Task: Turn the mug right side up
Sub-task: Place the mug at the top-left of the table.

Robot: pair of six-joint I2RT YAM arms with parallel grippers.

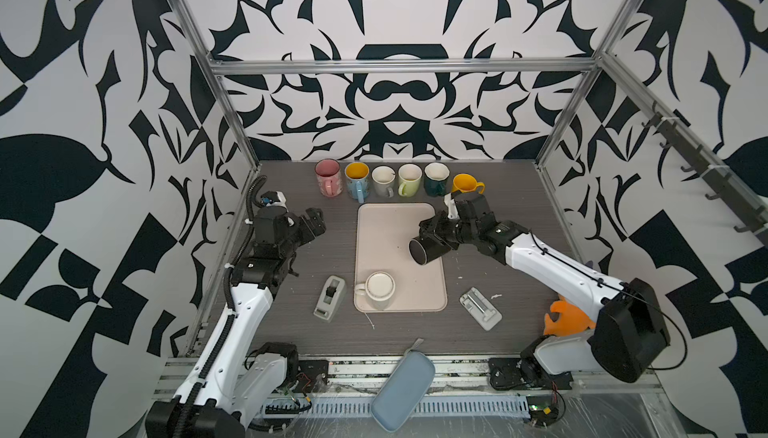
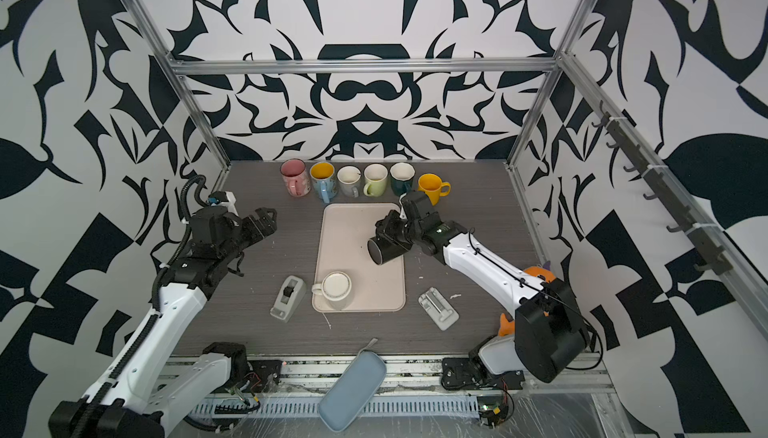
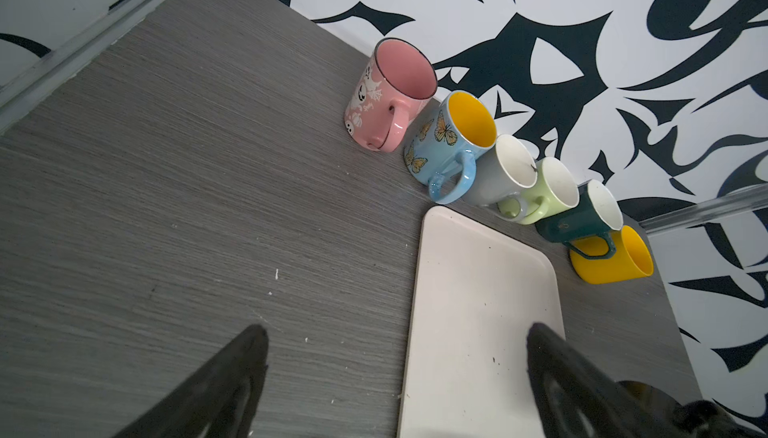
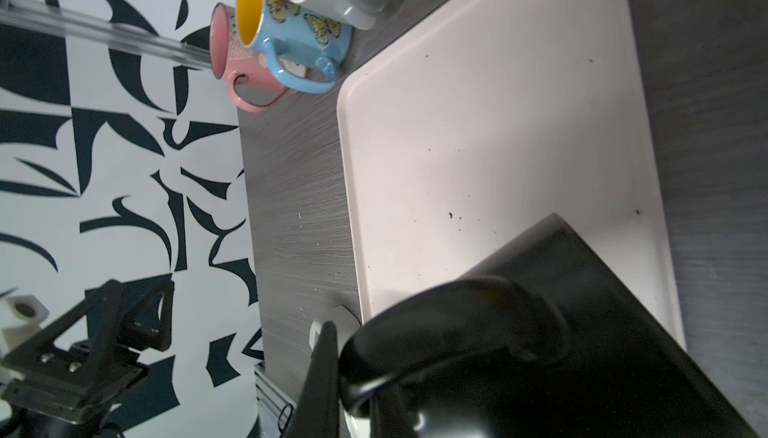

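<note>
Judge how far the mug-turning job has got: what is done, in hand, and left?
Done: six mugs stand upright along the back. In hand: the right end effector is shut on the handle of the black mug, holding it tipped sideways over the tray. Left: finish rotating it and set it down; the cream mug appears bottom-up. The left end effector is open.

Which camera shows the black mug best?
Both top views: the whole black mug shows, tipped sideways in the right gripper over the tray. The right wrist sees its handle and part of its body, close up; the left wrist hardly any.
</note>
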